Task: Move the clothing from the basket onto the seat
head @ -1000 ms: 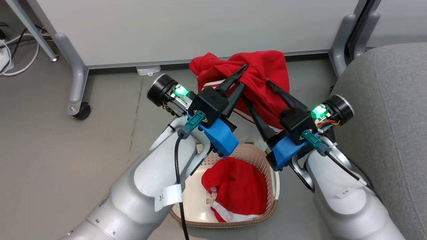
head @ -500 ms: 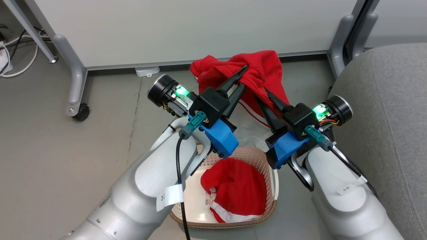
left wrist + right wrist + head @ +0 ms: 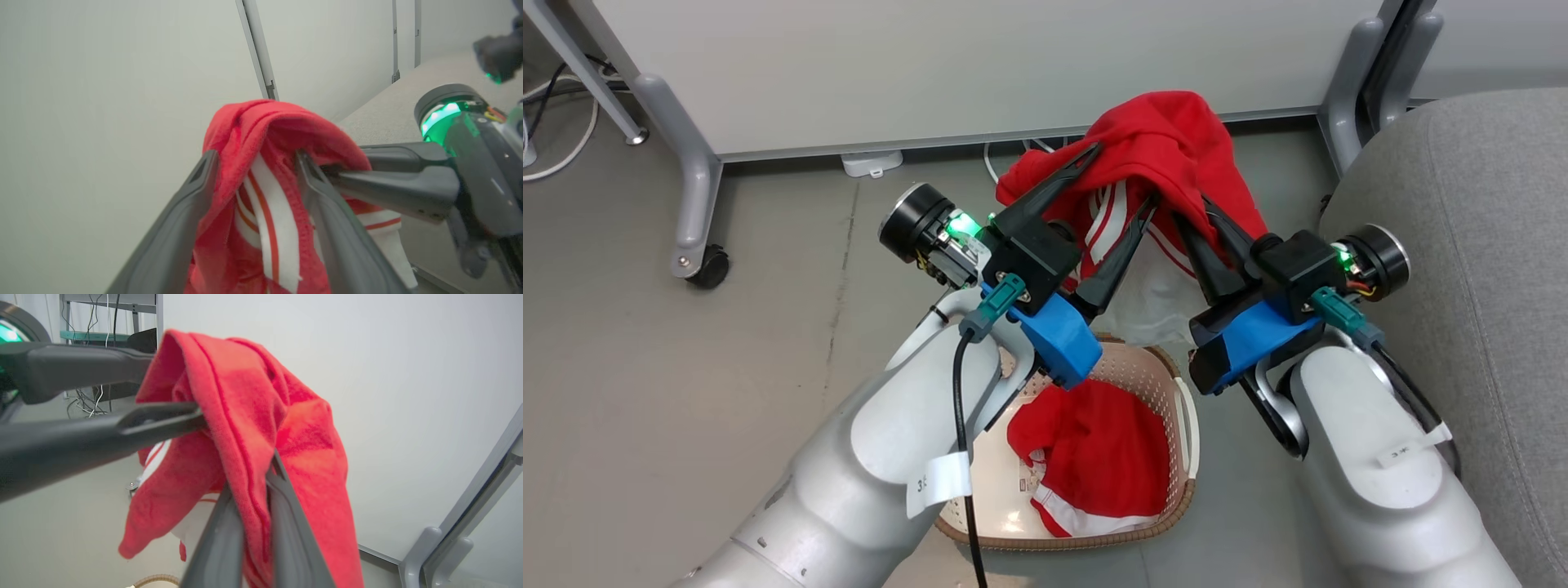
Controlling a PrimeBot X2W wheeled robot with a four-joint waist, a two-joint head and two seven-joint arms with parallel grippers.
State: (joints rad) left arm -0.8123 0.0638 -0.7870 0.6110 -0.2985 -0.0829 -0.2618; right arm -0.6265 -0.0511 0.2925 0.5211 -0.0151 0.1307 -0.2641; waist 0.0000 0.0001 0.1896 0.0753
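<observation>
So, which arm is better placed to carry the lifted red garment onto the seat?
The right one. The right gripper is shut on the red garment, and the grey seat lies on that side. The left gripper is open, with the cloth loose between its fingers.

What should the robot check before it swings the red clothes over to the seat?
1. Right claw shut on the lifted garment: ok.
2. Left claw open: ok.
3. Lifted garment free of the left claw: not ok, cloth hangs between its fingers.
4. Lifted garment out of the basket: ok.
5. Seat in sight on the right: ok.
6. Basket emptied: not ok, a second garment lies inside.
</observation>
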